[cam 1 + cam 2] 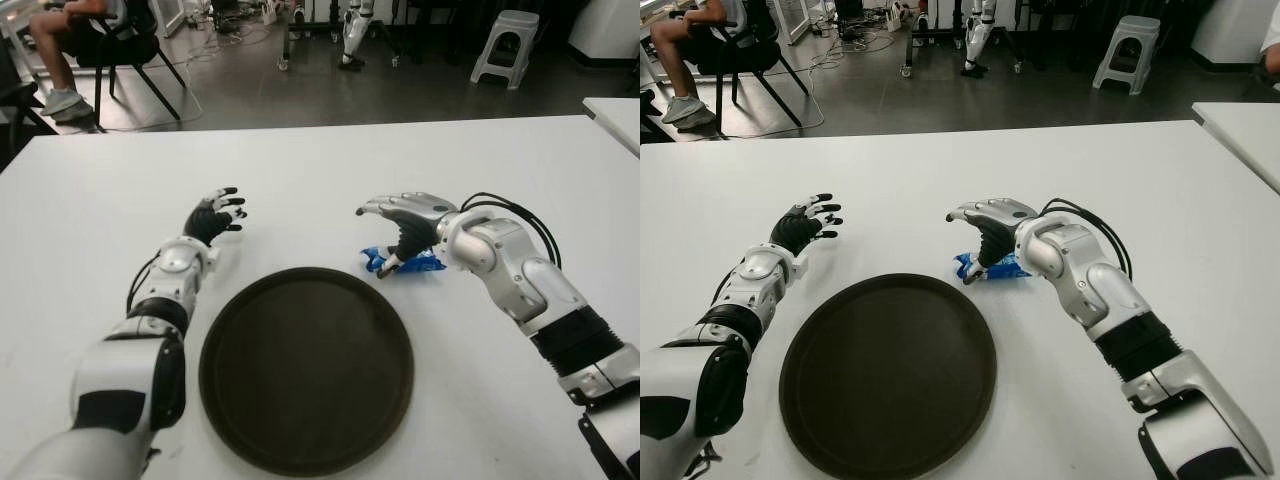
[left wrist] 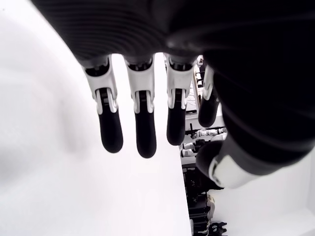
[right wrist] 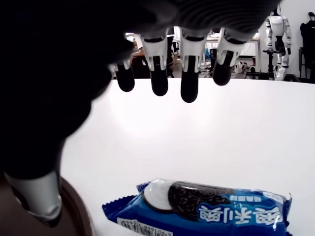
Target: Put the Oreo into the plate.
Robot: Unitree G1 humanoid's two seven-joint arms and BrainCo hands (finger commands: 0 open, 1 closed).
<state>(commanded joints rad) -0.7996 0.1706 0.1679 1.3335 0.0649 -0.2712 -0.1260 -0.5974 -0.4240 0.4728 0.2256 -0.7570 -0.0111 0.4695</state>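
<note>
The right wrist view gives what the eye views cannot: the Oreo pack (image 3: 202, 209) lies flat on the white surface (image 1: 320, 170) beneath the right hand (image 1: 400, 232), with open space between the pack and the straightened fingers (image 3: 189, 83) above it. From the head camera the same hand seems to sit right over the pack, and contact cannot be judged there. The wrist picture settles it — the fingers are spread and extended, pinching nothing. The thumb (image 3: 37, 196) hangs at the pack's side, above the rim of the plate (image 3: 78, 211).

The plate (image 1: 215, 345) is a dark round tray at 6 o'clock on the surface, and nothing lies in it. The Oreo pack sits just outside its rim at about 2 o'clock, close but not touching as far as the eye views show.

The wrapper is blue, printed with a picture of a sandwich biscuit — black wafer, white cream — and a row of white characters along its edge, upside down in the wrist view and not legible.

The left hand (image 1: 215, 215) shows at about 10 o'clock from the plate, fingers loosely fanned and holding nothing; its own wrist view shows its fingers (image 2: 140, 123) and thumb, bare white surface, and the room beyond the table edge.
</note>
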